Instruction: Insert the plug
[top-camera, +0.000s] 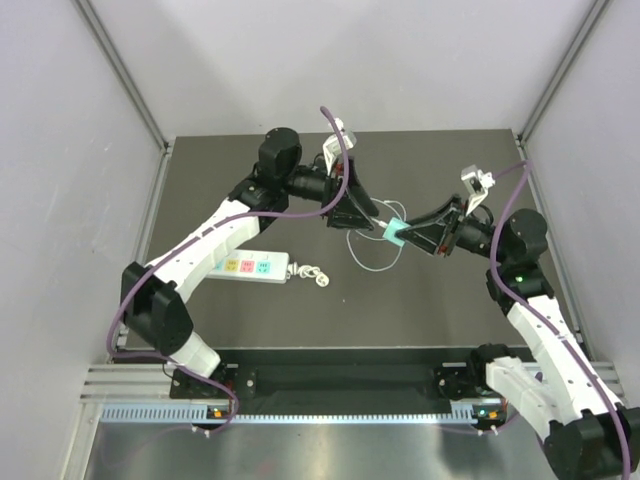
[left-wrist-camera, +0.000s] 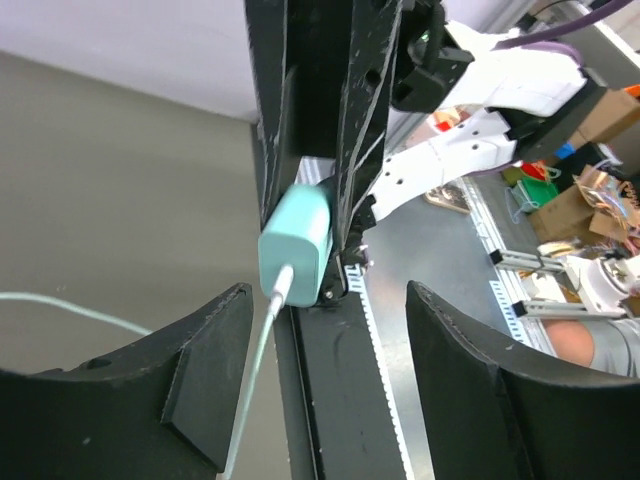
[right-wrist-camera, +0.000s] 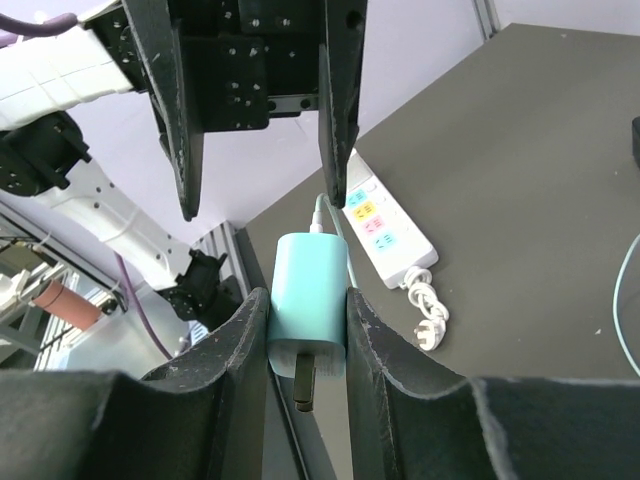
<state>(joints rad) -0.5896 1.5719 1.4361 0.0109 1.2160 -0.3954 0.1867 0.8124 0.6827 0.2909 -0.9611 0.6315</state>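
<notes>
right gripper (right-wrist-camera: 306, 318) pinching teal plug (right-wrist-camera: 308, 285), midair over table (top-camera: 440, 310) centre. left gripper (left-wrist-camera: 328, 298) spread, facing it. strip (top-camera: 250, 267) near left edge, labels unreadable.

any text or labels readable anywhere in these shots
No text can be read in any view.
power strip: there are small marks on its coloured sockets, too small to read.
plug: plain mint-green faces, no print visible.
boxes behind, in the left wrist view: too blurred to read.
</notes>
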